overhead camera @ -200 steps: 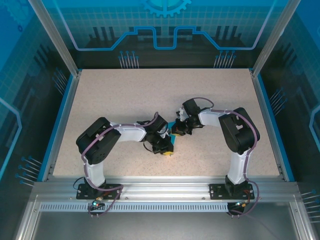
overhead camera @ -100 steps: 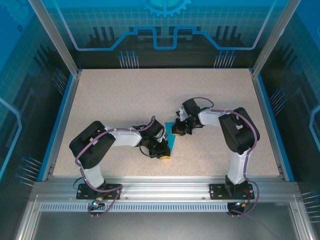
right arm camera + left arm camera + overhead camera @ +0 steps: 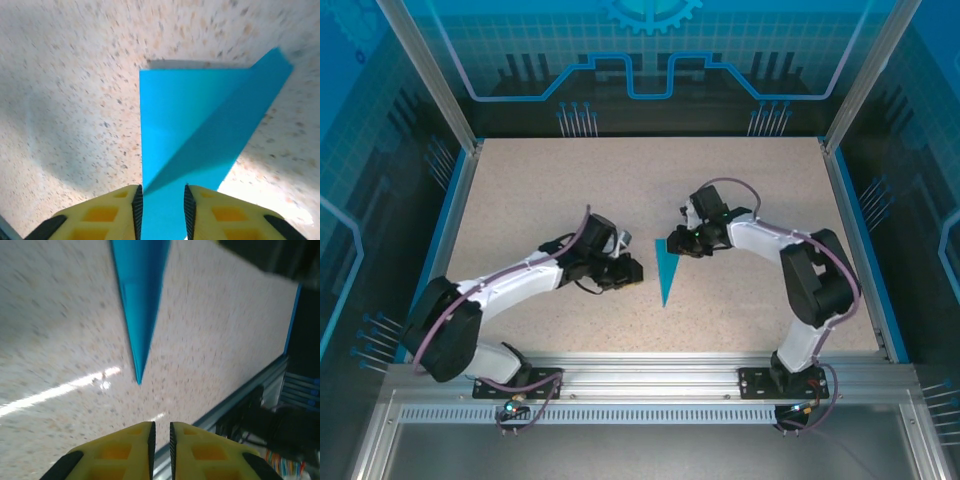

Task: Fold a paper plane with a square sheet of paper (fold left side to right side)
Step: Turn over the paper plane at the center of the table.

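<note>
The square sheet of paper lies folded into a narrow teal paper plane (image 3: pixel 667 272) flat on the speckled table, wide end far, sharp tip near. My left gripper (image 3: pixel 638 270) sits just left of it, apart from it. In the left wrist view the paper plane (image 3: pixel 140 300) points at the left gripper (image 3: pixel 160 426), whose jaws are slightly open with nothing between them. My right gripper (image 3: pixel 678 245) hovers over the wide end. In the right wrist view the right gripper (image 3: pixel 161 189) is open, with the paper plane (image 3: pixel 190 115) lying flat beneath its jaws.
The speckled table (image 3: pixel 570 190) has a blue rim (image 3: pixel 440 250) at its sides and a metal rail (image 3: pixel 650 375) along the near edge. Glass walls enclose the cell. Free tabletop stretches behind and left of both arms.
My left arm swung left off the paper and its jaws parted a little. My right gripper opened and drew back slightly to the right. The paper plane now lies mostly uncovered.
</note>
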